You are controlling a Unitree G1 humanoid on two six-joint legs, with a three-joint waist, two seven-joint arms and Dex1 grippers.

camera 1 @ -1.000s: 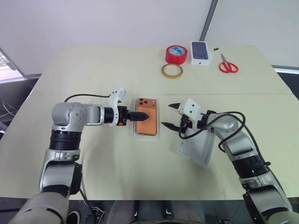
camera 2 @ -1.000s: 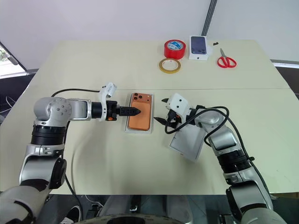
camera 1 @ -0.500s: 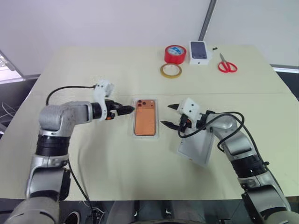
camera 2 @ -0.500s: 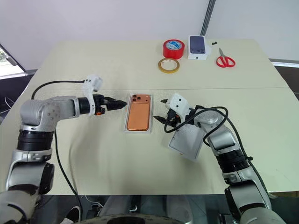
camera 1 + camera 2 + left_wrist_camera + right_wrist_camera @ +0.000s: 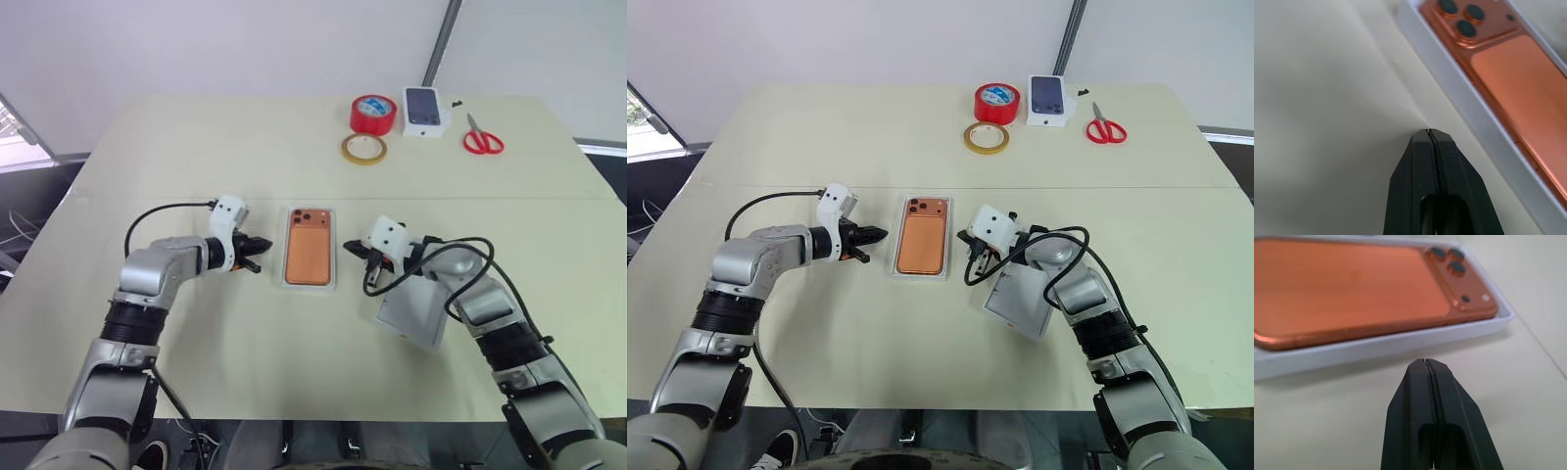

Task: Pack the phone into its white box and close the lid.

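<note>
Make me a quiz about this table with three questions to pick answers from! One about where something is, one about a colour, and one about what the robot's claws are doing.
1. Where is the phone?
A. Lying in the white box
B. On the red tape
C. Under the scissors

2. What colour are the handles of the scissors?
A. Blue
B. Red
C. Green

3. How are the left gripper and the right gripper?
A. Both wide open
B. One is holding the phone
C. Both shut, holding nothing

Answers:
1. A, the orange phone lies back up inside the thin white walls.
2. B, the handles at the far right of the table are red.
3. C, each wrist view shows the two black fingers pressed together beside the box, with nothing between them.
</note>
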